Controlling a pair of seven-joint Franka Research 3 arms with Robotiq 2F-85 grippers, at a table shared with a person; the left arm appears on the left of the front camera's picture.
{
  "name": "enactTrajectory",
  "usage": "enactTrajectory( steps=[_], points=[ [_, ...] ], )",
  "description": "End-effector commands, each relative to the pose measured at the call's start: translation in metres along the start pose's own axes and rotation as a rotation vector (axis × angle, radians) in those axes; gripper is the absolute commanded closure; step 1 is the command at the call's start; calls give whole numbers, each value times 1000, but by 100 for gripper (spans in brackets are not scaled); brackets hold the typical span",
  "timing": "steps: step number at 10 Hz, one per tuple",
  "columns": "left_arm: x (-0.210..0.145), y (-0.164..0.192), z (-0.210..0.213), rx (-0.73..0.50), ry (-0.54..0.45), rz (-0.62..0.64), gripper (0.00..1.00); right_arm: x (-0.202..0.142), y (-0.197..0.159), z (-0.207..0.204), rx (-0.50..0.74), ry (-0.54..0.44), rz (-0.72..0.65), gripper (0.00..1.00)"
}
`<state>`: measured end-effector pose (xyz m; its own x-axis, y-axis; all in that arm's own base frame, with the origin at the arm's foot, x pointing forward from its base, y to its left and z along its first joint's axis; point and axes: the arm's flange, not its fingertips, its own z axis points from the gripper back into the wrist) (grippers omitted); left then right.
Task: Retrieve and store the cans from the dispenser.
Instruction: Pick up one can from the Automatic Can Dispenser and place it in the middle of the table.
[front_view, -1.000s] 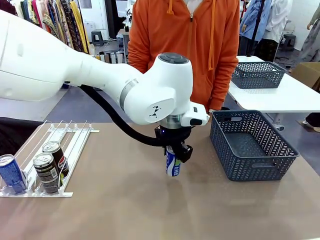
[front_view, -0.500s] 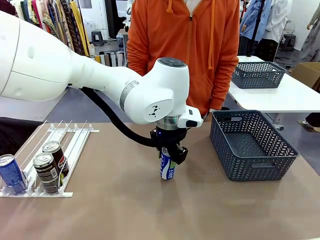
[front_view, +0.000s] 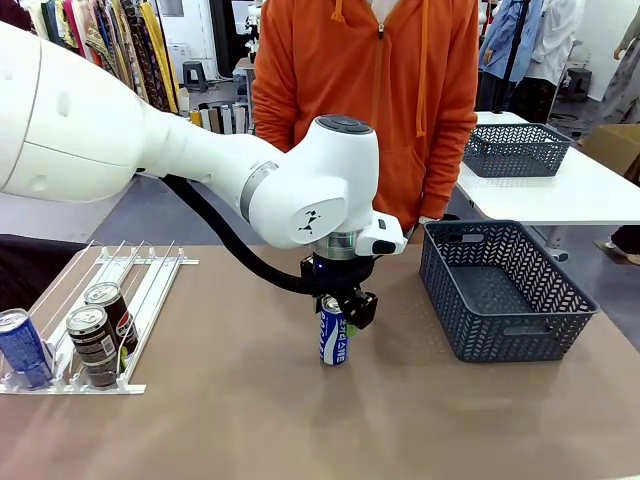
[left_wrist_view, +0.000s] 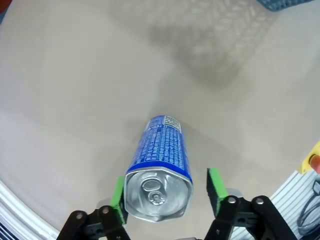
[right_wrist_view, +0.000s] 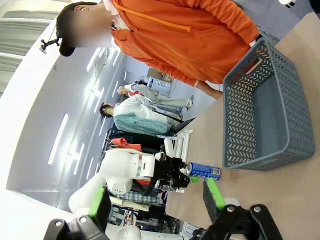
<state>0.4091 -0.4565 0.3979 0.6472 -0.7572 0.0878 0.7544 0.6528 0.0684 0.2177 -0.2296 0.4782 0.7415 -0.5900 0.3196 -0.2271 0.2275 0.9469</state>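
A slim blue-and-white can (front_view: 335, 342) stands upright on the brown table near the middle. My left gripper (front_view: 338, 308) hangs straight over it, its fingers on either side of the can's top. In the left wrist view the can (left_wrist_view: 162, 150) rises between the green pads (left_wrist_view: 214, 184), with a gap on one side, so the jaws are open. The white wire dispenser (front_view: 150, 285) lies at the left and carries one blue can (front_view: 22, 345) and two dark cans (front_view: 95, 345) at its low end. My right gripper (right_wrist_view: 155, 200) is open and holds nothing.
A dark grey mesh basket (front_view: 465, 320) stands at the right of the table, also seen as the basket (right_wrist_view: 250, 120) from the right wrist. A person in an orange hoodie (front_view: 370, 90) stands at the far edge. A second basket (front_view: 515, 150) sits on a white table behind.
The left arm lowered the blue-and-white can until it stood on the table, then spread its jaws off the can. The dispenser's cans stayed put.
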Motion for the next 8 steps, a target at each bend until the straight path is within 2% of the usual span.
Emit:
enactTrajectory(
  steps=[1,2,3,4,5,7,8],
  points=[
    [-6,2,14,-20,-23,-6,0,3,3,-1,25,-18,15,0],
    [-14,5,34,-43,-64,-12,0,3,3,-1,25,-18,15,0],
    [-30,14,69,-76,-116,-16,0,3,3,-1,25,-18,15,0],
    [-55,30,109,-122,-126,-27,0,3,3,-1,25,-18,15,0],
    [-90,53,149,-194,-160,-76,0,3,3,-1,25,-18,15,0],
    [-162,120,194,-286,-238,-2,0,3,3,-1,25,-18,15,0],
    [-207,160,204,-414,-317,13,0,3,3,-1,25,-18,15,0]
  ],
)
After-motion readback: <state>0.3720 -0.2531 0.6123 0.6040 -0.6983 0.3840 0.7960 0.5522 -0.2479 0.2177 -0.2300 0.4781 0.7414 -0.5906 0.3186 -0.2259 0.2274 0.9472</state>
